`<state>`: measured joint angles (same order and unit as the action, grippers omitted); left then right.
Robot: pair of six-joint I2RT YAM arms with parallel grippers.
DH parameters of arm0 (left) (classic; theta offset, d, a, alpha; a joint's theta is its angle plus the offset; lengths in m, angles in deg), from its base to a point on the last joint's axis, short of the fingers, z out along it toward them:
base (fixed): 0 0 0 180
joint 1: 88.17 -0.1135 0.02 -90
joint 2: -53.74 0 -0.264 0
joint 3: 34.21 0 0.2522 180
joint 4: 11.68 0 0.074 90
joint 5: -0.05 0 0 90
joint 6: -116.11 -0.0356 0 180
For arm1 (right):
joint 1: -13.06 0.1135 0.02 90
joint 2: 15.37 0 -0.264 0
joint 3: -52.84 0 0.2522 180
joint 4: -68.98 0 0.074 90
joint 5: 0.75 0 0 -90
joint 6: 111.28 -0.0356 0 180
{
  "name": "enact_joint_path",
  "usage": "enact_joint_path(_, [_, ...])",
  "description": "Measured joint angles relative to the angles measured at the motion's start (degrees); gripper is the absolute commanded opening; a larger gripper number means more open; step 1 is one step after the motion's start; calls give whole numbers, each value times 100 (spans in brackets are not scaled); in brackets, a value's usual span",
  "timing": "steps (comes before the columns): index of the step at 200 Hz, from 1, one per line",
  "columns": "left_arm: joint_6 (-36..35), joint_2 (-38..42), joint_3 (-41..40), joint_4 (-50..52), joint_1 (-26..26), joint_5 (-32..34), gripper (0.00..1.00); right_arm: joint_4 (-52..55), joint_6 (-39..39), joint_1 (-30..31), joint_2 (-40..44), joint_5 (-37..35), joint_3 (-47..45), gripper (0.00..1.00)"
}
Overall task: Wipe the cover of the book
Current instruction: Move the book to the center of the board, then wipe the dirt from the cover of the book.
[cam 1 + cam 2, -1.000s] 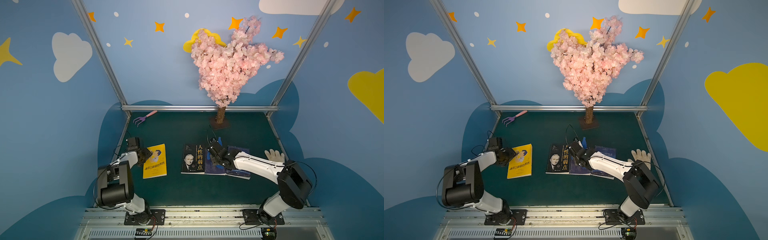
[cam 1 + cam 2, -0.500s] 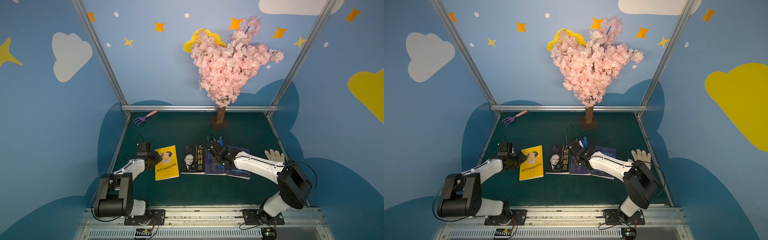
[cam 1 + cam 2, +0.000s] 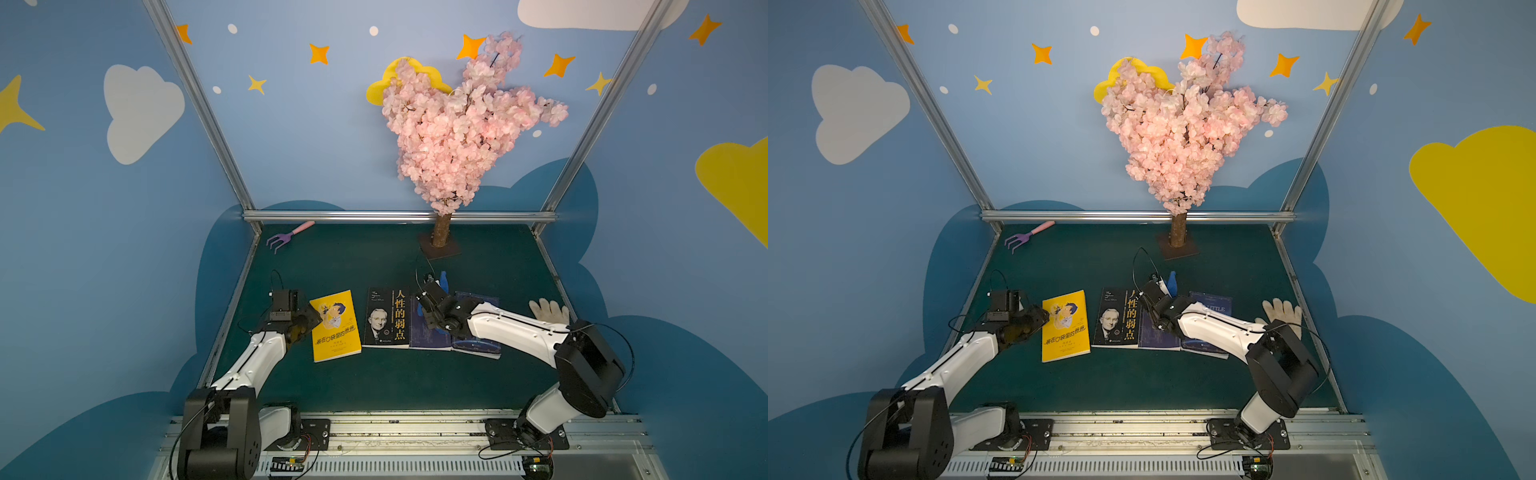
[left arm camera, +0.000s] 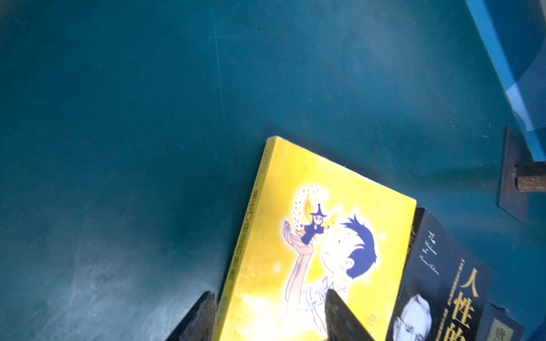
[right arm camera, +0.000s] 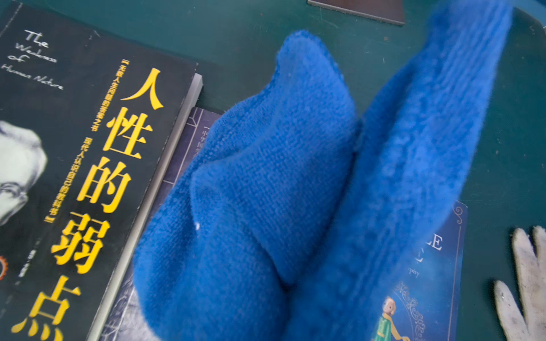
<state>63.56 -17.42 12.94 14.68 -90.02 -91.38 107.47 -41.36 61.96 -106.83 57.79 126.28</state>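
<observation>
**Right wrist view: terry cloth over a glossy cover**

Right wrist view: a blue cloth (image 5: 266, 192), looped pile, bunched in folds, covers the dark blue book (image 5: 428, 265). The right gripper (image 3: 432, 309) is clamped on it. The black book (image 3: 386, 318) lies alongside. The left gripper (image 4: 269, 317), fingers parted, straddles the matte yellow book (image 4: 325, 236), edge between them, on smooth green table (image 3: 395, 386).

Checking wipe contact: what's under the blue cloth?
The blue cloth overlies the dark blue books beside the black book. Contact itself is hidden; the right pincer is covered too.
</observation>
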Motion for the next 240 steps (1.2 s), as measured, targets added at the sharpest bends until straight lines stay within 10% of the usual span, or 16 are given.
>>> enact_joint_path(71, [-247,-990,57,-557,20,-549,48,439,98,-11,2,107,173,0])
enact_joint_path(128, [-267,-1134,9,-885,79,-955,38,1401,101,354,-315,1246,2090,0])
enact_joint_path(240, [-306,-885,-166,-861,122,-748,24,2723,-409,824,-4848,2929,7180,0])
